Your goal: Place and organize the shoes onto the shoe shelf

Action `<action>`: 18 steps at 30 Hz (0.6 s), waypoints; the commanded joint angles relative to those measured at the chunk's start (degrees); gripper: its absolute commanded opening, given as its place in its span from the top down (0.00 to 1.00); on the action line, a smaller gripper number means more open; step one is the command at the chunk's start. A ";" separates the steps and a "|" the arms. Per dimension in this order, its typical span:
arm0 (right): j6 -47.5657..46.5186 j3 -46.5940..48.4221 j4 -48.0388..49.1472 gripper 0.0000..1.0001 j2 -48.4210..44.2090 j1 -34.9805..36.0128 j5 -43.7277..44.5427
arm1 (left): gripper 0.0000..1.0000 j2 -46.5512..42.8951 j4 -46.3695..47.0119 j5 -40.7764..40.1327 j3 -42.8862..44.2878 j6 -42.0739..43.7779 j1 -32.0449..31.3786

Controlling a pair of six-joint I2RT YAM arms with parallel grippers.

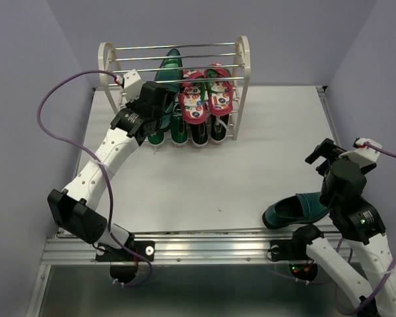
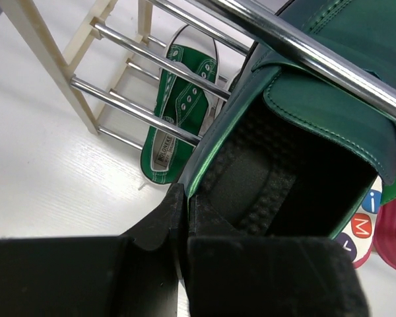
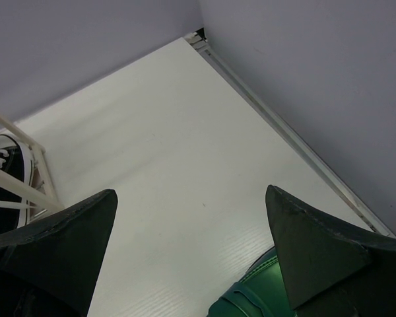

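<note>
"Teal and glossy, is that one loafer [image 1: 296, 210] sitting upright at the near right edge of the desk [image 1: 264, 152]?"

"Yes. Right end effector [image 3: 190, 193] hovers near it, its fingers [image 3: 59, 238] spread wide with nothing between them. The arm is folded close to its base."

"And the left arm?"

"Stretched far forward to the shoe shelf [image 1: 241, 53]. Left end effector [image 2: 185, 211] is pinched tight on the heel rim of the second loafer [image 2: 297, 132]. That shoe is tilted against the chrome bars [image 2: 303, 49] on the shelf's left half."

"Counts?"

"Two loafers, one on the desk and one at the shelf. Two red-pink flip-flops [image 1: 195, 99] lie side by side on the bars, printed soles showing. Low in the shelf are two green sneakers [image 1: 178, 132] on the left and two black sneakers [image 1: 199, 134] on the right."
</note>
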 commanded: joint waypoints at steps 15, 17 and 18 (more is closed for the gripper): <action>-0.53 -0.51 3.25 0.00 -0.34 0.11 2.54 | 1.00 1.35 3.74 -7.35 8.61 -12.24 0.26; -0.62 -0.42 3.25 0.00 -0.43 0.11 2.71 | 1.00 2.57 2.77 -7.26 9.31 -12.77 0.26; -0.53 -0.42 3.34 0.00 -0.43 0.11 2.80 | 1.00 2.93 2.33 -7.35 10.01 -13.64 0.17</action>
